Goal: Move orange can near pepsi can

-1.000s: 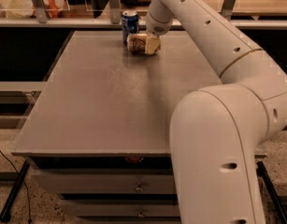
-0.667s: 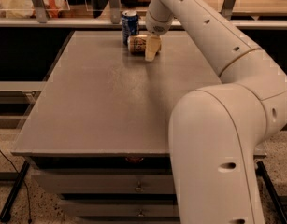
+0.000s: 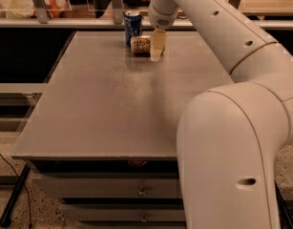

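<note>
The orange can (image 3: 140,45) lies on its side at the far edge of the grey table (image 3: 117,104), its left end right next to the base of the pepsi can (image 3: 132,26), which stands upright just behind it. My gripper (image 3: 155,50) reaches down from the white arm (image 3: 208,27) at the right end of the orange can and covers that end. It is open and does not grip the can.
A rail with glass panels (image 3: 79,20) runs behind the table's far edge. Drawers (image 3: 141,191) sit under the table's front edge. My large white arm body (image 3: 232,156) fills the right foreground.
The gripper has shifted slightly at the orange can's right end. The orange can stays beside the pepsi can.
</note>
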Motion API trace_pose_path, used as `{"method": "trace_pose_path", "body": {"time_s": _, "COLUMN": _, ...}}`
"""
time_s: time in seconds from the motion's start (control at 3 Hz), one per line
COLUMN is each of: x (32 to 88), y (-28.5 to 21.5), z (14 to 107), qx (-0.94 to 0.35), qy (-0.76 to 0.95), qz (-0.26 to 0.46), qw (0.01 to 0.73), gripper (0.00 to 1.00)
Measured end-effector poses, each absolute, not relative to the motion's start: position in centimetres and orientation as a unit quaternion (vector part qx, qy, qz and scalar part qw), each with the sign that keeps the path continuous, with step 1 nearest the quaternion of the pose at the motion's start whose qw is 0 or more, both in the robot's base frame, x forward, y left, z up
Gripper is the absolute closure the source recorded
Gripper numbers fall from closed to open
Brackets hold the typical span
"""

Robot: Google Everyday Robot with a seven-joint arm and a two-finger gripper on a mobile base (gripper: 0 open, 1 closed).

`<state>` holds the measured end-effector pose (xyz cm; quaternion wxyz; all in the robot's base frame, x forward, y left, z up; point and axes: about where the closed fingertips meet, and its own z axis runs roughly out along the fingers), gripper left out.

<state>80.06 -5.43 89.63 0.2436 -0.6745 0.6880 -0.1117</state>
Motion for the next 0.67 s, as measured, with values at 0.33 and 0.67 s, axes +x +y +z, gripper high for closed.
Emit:
{"method": "trace_pose_path", "body": {"time_s": 0.33, "x": 77.6, "y": -5.5, "z": 91.8, "qx": -0.683, "qy": 0.684, "qz": -0.122, "qw": 0.226, "gripper": 0.0}}
{"method": "trace_pose_path", "body": {"time_s": 0.67, "x": 74.0, "y": -6.1, "z": 93.2, "qx": -0.691, "qy": 0.686, "qz": -0.127, "qw": 0.191, "gripper": 0.0}}
